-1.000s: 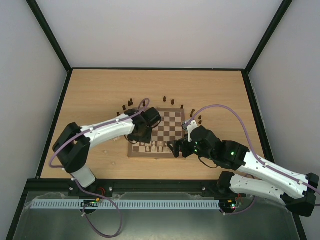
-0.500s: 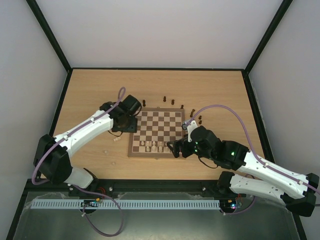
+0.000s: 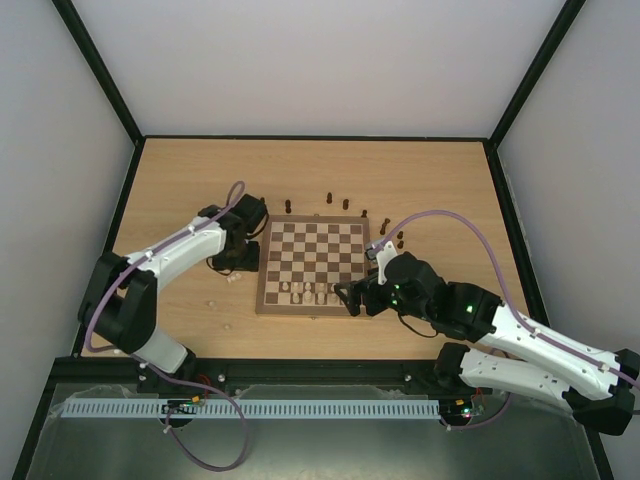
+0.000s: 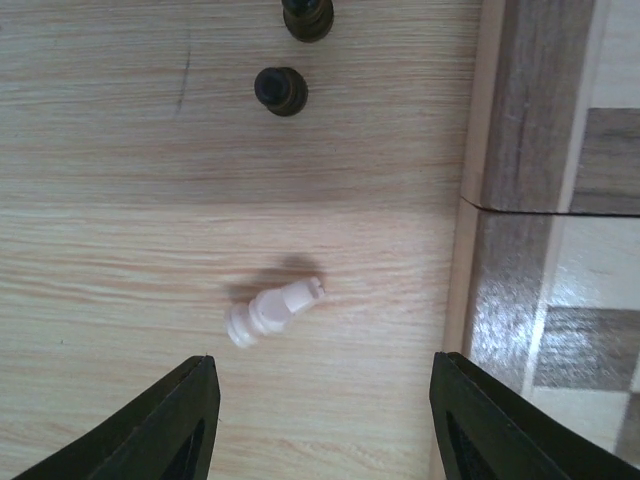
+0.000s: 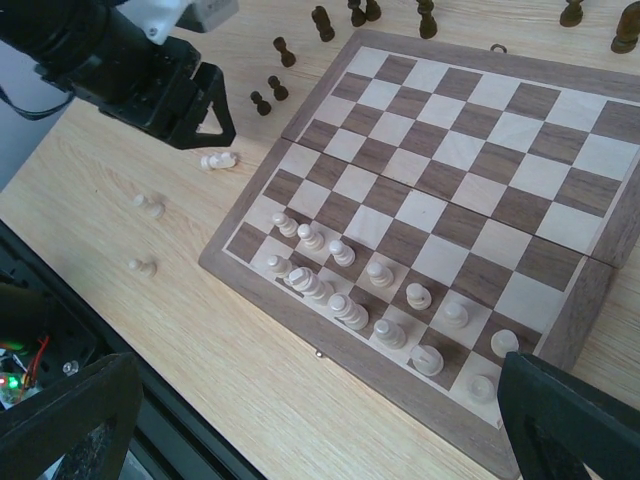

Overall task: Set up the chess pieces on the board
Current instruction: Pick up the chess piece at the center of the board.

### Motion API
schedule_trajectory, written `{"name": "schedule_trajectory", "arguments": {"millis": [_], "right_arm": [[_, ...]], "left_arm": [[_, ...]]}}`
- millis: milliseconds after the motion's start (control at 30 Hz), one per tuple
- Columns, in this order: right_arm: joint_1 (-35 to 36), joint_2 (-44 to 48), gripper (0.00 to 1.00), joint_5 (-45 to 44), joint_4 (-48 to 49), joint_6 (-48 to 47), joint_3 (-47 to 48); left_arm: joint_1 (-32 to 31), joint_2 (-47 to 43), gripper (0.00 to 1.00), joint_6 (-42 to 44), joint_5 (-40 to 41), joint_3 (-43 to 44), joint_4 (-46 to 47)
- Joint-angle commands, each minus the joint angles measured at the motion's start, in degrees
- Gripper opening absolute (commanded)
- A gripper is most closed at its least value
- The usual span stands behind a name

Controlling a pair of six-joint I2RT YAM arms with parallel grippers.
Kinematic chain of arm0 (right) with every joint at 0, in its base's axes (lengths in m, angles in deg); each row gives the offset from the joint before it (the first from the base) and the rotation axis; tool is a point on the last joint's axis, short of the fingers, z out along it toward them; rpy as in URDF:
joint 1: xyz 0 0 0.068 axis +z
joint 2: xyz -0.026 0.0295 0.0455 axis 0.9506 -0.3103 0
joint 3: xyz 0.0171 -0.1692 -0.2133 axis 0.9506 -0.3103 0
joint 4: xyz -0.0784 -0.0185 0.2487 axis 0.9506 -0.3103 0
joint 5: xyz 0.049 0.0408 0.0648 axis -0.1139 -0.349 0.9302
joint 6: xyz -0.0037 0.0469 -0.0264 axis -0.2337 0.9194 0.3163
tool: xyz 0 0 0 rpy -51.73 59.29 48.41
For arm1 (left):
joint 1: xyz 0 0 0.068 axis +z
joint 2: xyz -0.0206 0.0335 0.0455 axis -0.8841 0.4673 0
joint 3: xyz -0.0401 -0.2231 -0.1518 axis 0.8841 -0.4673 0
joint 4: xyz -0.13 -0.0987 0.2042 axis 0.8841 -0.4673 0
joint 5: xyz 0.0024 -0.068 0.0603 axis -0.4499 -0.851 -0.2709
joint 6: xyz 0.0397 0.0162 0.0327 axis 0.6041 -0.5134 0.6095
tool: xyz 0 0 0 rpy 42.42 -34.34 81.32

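Note:
The board (image 3: 330, 250) lies mid-table. It also shows in the right wrist view (image 5: 440, 190) and at the right edge of the left wrist view (image 4: 520, 250). Several cream pieces (image 3: 310, 293) stand on its two near rows (image 5: 345, 310). Dark pieces (image 3: 345, 205) stand on the table behind the board. One cream piece (image 4: 272, 312) lies on its side just left of the board (image 5: 218, 160). My left gripper (image 3: 238, 266) hovers over it, open and empty (image 4: 325, 420). My right gripper (image 3: 350, 298) is open and empty above the board's near right edge (image 5: 320, 430).
Two dark pieces (image 4: 282, 90) stand on the table just beyond the lying cream piece. Two more loose cream pieces (image 5: 150, 207) (image 5: 143, 266) lie on the table left of the board. More dark pieces (image 3: 400, 238) stand off the board's far right corner.
My left arm has swung left off the board's near left part and now hangs over the table beside the board, above the lying cream piece. The right arm has barely moved.

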State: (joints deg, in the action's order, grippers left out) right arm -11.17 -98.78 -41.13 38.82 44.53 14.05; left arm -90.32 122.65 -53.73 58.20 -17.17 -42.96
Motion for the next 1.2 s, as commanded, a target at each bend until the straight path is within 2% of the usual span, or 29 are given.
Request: {"name": "schedule_trajectory", "arguments": {"millis": [0,567,767,1167], "right_arm": [[-0.1,1.1,0.99,0.3,-0.6,-0.3,-0.3],[-0.1,1.1,0.99,0.7,-0.4,-0.4,-0.4],[0.0,1.1,0.98,1.0,-0.3,-0.5,-0.3],[0.0,1.2,0.99,1.2,-0.3,-0.5,-0.4]], "left_arm": [[0.9,2.9,0.60,2.5,-0.6,-0.7,1.9],[2.1,10.5,0.54,3.3,-1.2,-0.3,5.5],[2.1,11.5,0.49,3.0,-1.4,-0.4,6.2],[2.1,12.2,0.46,2.5,-1.4,-3.4,7.9]]}}
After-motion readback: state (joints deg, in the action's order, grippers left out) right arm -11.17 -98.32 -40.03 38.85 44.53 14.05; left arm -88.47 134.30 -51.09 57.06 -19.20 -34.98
